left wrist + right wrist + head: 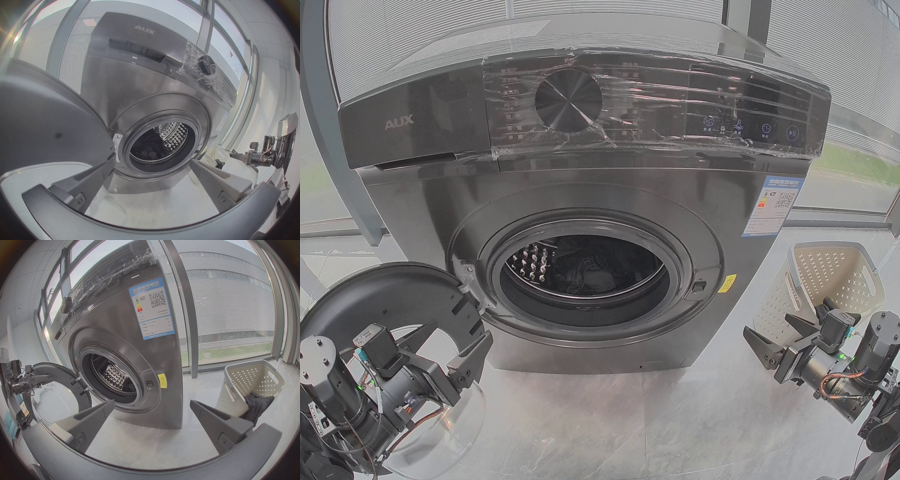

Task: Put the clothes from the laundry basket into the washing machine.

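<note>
The grey washing machine (pixel 581 187) stands with its round door (pixel 381 294) swung open to the left. Dark clothes (pixel 584 265) lie inside the drum, also seen through the drum's opening (pixel 147 148). A beige perforated laundry basket (pixel 837 275) stands on the floor right of the machine. A dark garment (pixel 257 405) hangs over the basket's (pixel 250 380) near rim. My left gripper (pixel 456 334) is open and empty, low in front of the open door. My right gripper (pixel 769 328) is open and empty, just in front of the basket.
Pale tiled floor (pixel 650 412) stretches in front of the machine between my two arms. Large windows (pixel 231 302) run behind the machine. The door's clear glass bowl (pixel 444 425) bulges out under my left arm.
</note>
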Motion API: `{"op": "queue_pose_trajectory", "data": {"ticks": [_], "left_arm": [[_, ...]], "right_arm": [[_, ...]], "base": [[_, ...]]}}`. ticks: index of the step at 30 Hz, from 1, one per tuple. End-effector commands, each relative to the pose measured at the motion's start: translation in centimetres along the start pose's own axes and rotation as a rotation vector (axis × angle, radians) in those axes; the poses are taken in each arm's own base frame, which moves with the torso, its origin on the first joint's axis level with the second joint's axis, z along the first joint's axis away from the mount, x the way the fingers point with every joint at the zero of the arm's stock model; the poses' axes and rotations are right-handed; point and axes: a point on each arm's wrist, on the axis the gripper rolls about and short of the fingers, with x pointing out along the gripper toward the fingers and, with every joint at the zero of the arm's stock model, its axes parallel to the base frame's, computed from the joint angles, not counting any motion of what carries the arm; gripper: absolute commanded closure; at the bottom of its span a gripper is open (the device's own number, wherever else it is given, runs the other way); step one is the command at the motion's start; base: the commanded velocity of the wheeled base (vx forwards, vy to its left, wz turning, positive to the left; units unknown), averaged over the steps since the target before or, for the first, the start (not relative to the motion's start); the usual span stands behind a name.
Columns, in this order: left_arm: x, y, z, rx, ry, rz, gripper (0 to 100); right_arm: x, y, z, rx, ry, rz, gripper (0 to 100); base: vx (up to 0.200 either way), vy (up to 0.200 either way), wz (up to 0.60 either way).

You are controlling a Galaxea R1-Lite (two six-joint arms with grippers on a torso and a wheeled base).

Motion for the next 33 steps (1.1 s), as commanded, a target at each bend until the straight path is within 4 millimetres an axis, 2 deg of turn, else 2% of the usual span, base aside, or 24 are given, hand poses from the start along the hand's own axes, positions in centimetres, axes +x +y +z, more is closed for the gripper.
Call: {"op": "queue_pose_trajectory", "data": {"ticks": [1,6,10,12,13,17,20,24,33], "left_arm": [[-1.6,0.3,0.9,0.010,-0.056,-0.007,0],[-4.1,0.8,1.6,0.039,-0.079,-0.014,0],[-6.5,1.5,1.3,0.080,-0.041,-0.003,0],[-6.5,1.5,1.3,0.080,-0.041,-0.003,0],[-8.9,2.3,0.6,0.094,-0.016,0.000,0],[-11.5,3.5,-0.7,0.123,0.018,0.041,0],[-12.5,4.2,-1.7,0.132,0.058,0.133,0],[-13.6,4.6,-2.2,0.124,0.028,0.171,0],[-16.8,5.0,-4.7,0.126,-0.055,0.258,0]], "right_arm": [[-1.2,-0.3,0.7,-0.006,-0.030,-0.005,0],[-2.9,-0.6,1.1,-0.028,-0.008,-0.004,0],[-4.7,-1.0,0.9,-0.044,0.060,-0.029,0],[-4.7,-1.0,0.9,-0.044,0.060,-0.029,0],[-6.2,-1.5,1.2,-0.038,0.046,-0.072,0],[-7.4,-2.4,1.8,-0.016,-0.012,-0.149,0],[-8.2,-2.8,2.1,-0.007,-0.044,-0.184,0],[-8.8,-3.0,2.1,-0.003,-0.056,-0.201,0],[-13.9,-3.8,0.0,-0.014,-0.013,-0.257,0]], "base": [[-0.200,0.000,0.00],[-0.200,0.000,0.00],[-0.100,0.000,0.00],[0.000,0.000,0.00],[0.000,0.000,0.00],[0.000,0.000,0.00],[0.000,0.000,0.00],[0.000,0.000,0.00],[0.000,0.000,0.00]]}}
